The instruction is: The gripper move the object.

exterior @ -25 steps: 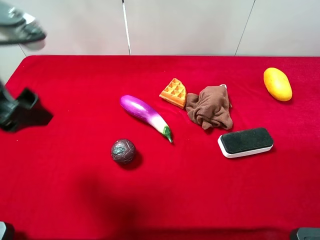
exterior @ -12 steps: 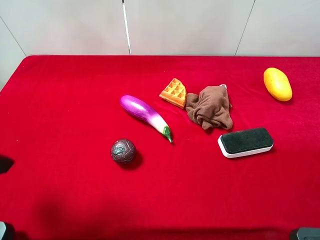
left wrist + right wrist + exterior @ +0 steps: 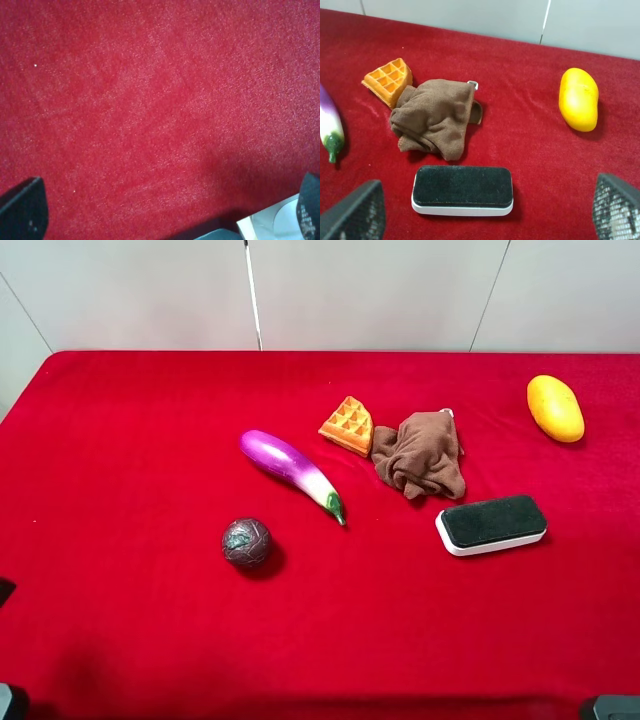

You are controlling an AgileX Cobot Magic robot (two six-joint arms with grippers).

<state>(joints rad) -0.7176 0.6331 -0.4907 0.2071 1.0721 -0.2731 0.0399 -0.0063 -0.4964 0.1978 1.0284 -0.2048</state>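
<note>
Red cloth covers the table (image 3: 150, 420); 6 loose items lie on it, none held. The task names no particular object.

Item 1: purple eggplant (image 3: 290, 468), near centre, lying diagonally, green stem toward the near edge. The right wrist view shows only its stem end (image 3: 330, 131).
Item 2: dark round ball (image 3: 246, 542), just nearer the front than the eggplant, apart from it. Seen in the high view alone.
Item 3: orange waffle piece (image 3: 347, 425), touching the brown cloth (image 3: 419, 454) crumpled beside it; the right wrist view confirms the contact (image 3: 388, 80) (image 3: 435, 118).
Item 4: black-topped white eraser (image 3: 491, 524), just in front of the brown cloth, apart from it (image 3: 462, 189).
Item 5: yellow mango (image 3: 555, 407), far right, well apart from the rest (image 3: 578, 99).

Right gripper (image 3: 485, 212): 2 dark fingertips at the frame corners, spread wide, empty; the eraser lies between them and just ahead.
Left gripper (image 3: 165, 210): fingertips likewise set wide apart, empty, over bare red cloth with none of the items in its view.

The high view shows only a dark tip of the left gripper at its left edge, and dark shapes at its bottom corners.
</note>
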